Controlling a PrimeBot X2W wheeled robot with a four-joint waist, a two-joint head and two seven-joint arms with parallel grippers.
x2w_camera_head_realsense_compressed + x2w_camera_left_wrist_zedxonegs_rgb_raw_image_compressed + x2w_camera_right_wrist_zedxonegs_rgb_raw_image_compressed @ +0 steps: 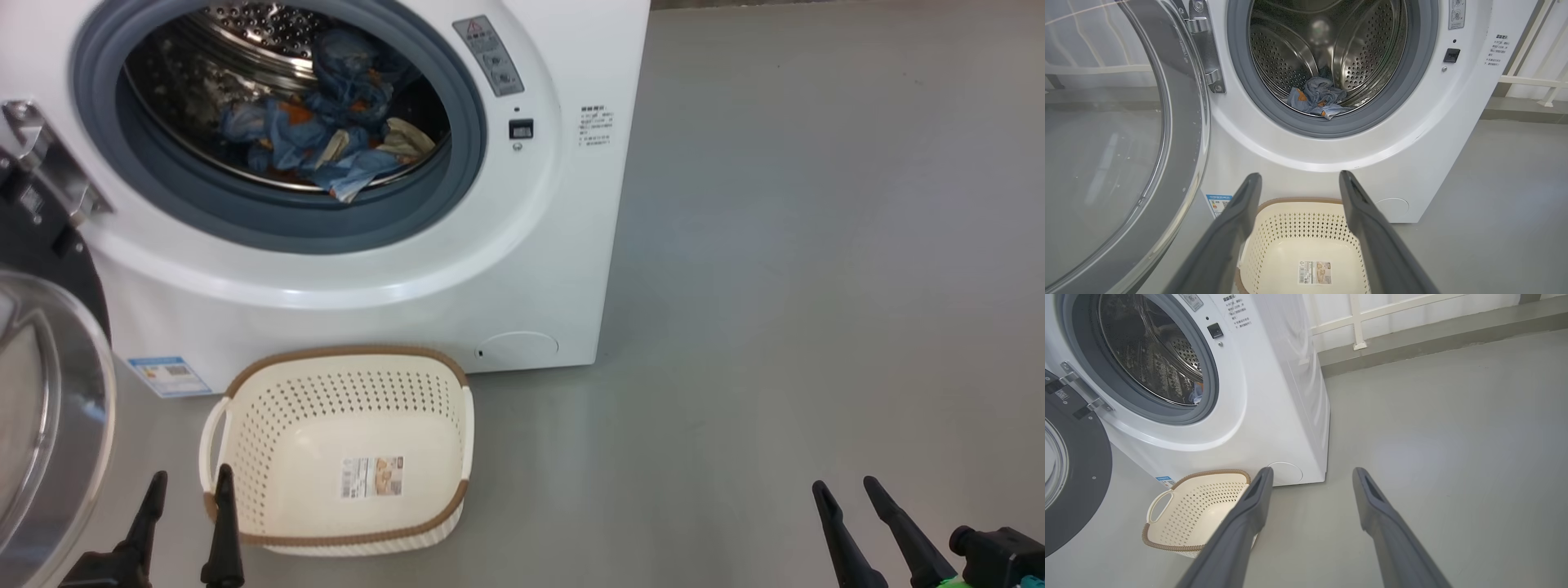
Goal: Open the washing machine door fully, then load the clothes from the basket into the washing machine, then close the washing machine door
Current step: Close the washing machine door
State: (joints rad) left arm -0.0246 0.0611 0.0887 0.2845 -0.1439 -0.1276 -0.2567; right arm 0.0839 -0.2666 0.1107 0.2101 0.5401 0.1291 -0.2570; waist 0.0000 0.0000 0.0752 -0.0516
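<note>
Door (41, 408) swung wide, on my left. Clothes (326, 131) in drum, heaped at front edge, one flap over steel lip. Basket (326, 408) empty on floor, just beside washing machine (531, 269) front. My left gripper (190, 472) and right gripper (844, 482) both spread, holding nothing. I judge loading done; door closing left.

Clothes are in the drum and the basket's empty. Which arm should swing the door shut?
Left. The washing machine door hangs open on the robot's left, close beside the open left gripper. The open right gripper sits far off to the right, over the floor.
</note>
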